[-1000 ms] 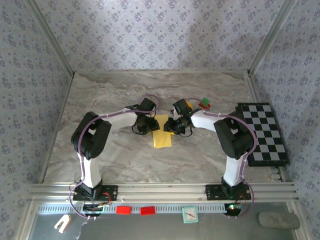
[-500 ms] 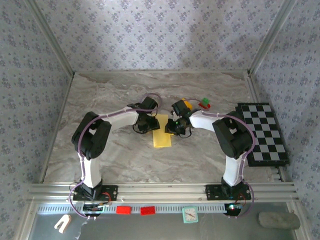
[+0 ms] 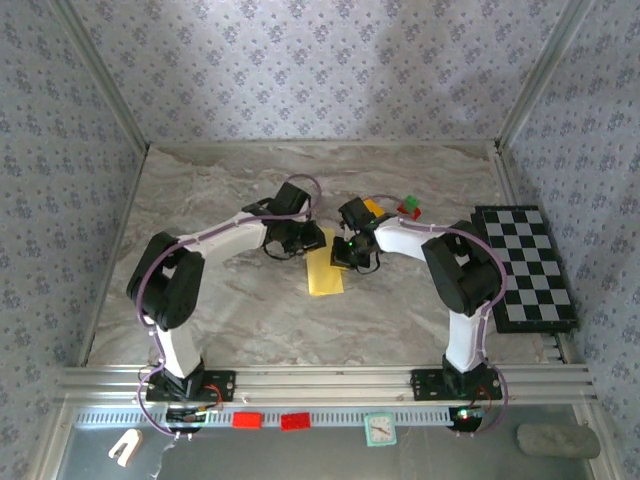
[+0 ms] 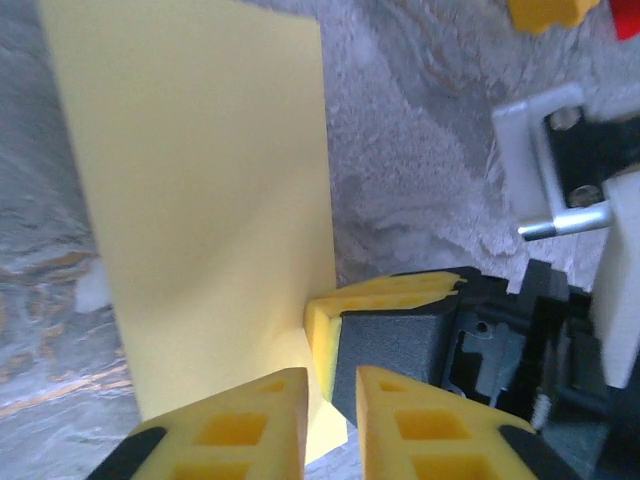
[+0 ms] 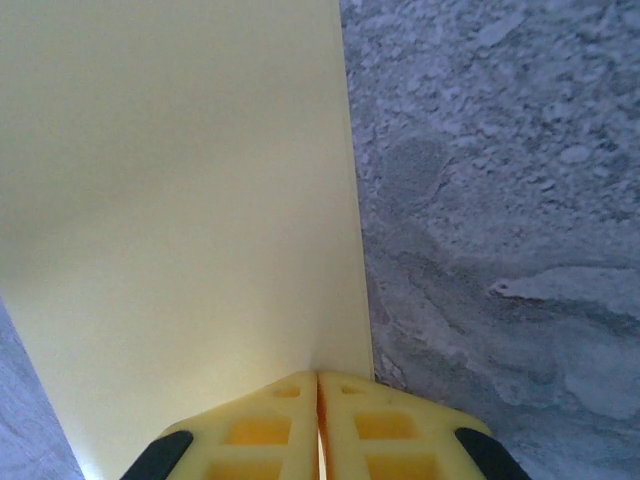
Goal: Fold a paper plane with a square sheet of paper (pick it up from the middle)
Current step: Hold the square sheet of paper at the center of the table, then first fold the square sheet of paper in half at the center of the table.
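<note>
The square sheet of paper (image 3: 325, 270) lies on the marble table as a yellow folded rectangle. My right gripper (image 3: 347, 254) sits midway along its right edge. In the right wrist view this gripper (image 5: 318, 378) is shut on the sheet (image 5: 180, 200), with a thin yellow sliver between the pads. My left gripper (image 3: 302, 243) hovers at the sheet's far left edge. In the left wrist view it (image 4: 332, 385) has a narrow gap with nothing pinched, above the sheet (image 4: 200, 200) and close to the right gripper's fingers (image 4: 385, 295). The paper plane is out of view.
A black-and-white checkered board (image 3: 525, 265) lies at the right. An orange-yellow block (image 3: 375, 207) and a green-and-red block (image 3: 408, 207) stand just behind the right gripper. Patterned walls close in the table on three sides.
The right gripper has shut on the sheet's edge. The left gripper's jaws have narrowed, and its arm has lifted it higher. The sheet lies where it was.
</note>
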{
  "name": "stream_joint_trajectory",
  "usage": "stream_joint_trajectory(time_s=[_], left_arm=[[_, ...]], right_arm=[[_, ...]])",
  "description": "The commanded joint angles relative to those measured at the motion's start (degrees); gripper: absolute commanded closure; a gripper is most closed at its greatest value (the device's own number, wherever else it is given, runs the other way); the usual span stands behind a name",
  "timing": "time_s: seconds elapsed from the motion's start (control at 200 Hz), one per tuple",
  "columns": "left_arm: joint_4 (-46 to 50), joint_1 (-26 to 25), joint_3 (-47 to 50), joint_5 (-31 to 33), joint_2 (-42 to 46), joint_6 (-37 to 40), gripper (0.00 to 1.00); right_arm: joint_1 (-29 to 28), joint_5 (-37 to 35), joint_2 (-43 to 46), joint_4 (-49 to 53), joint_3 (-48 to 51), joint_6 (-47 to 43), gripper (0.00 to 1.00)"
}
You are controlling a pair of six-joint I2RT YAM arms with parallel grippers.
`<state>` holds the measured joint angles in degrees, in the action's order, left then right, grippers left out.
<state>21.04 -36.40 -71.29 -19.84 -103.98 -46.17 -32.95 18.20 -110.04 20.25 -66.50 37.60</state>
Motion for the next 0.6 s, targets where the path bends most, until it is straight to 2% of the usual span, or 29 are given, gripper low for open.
stream_joint_trajectory(time_s=[0.0,0.275,0.595], left_arm=[[-1.4,-0.3,0.4,-5.4,-2.5,-0.1,0.83],[0.9,-0.6,-0.5,-5.1,-7.1,0.8,0.88],[4.4,-0.9,-0.5,0.0,-8.8,3.2,0.9]], right_arm=[[-0.2,-8.1,-5.9,6.5,2.5,-1.1,0.9],[-0.5,-8.9,-6.3,6.9,2.4,-0.4,0.9],[-1.3,-10.8,-7.0,8.4,2.0,0.0,0.9]])
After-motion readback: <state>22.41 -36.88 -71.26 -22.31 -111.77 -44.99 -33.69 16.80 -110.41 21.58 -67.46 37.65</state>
